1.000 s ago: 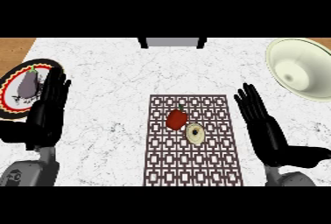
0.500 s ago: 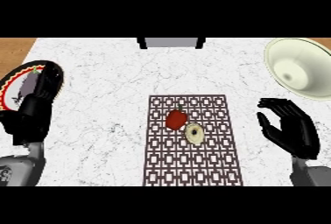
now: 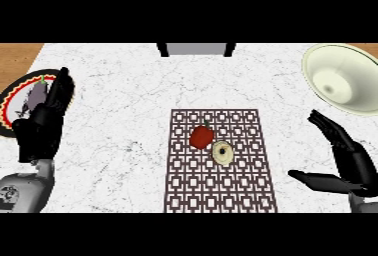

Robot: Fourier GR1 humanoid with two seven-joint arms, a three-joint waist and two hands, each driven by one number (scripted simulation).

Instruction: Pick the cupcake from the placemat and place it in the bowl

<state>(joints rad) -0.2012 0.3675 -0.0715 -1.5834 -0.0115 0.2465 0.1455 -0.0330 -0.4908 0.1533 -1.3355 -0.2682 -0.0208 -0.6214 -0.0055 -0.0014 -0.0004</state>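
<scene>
A small pale cupcake lies on the dark lattice placemat at the middle of the counter, with a red pepper touching its upper left side. The cream bowl stands at the far right. My right hand is open to the right of the placemat, fingers straight toward the bowl and thumb spread low toward the mat; it touches nothing. At the left edge my left hand rests open, fingers up, over a patterned plate.
The patterned plate at the far left holds a grey object. A dark-legged grey fixture sits at the counter's back edge. White marble counter lies between the placemat and each hand.
My right hand has swung outward to the right and lower, away from the placemat, its thumb spreading. My left hand shifted slightly toward the left edge. Cupcake and pepper have not moved.
</scene>
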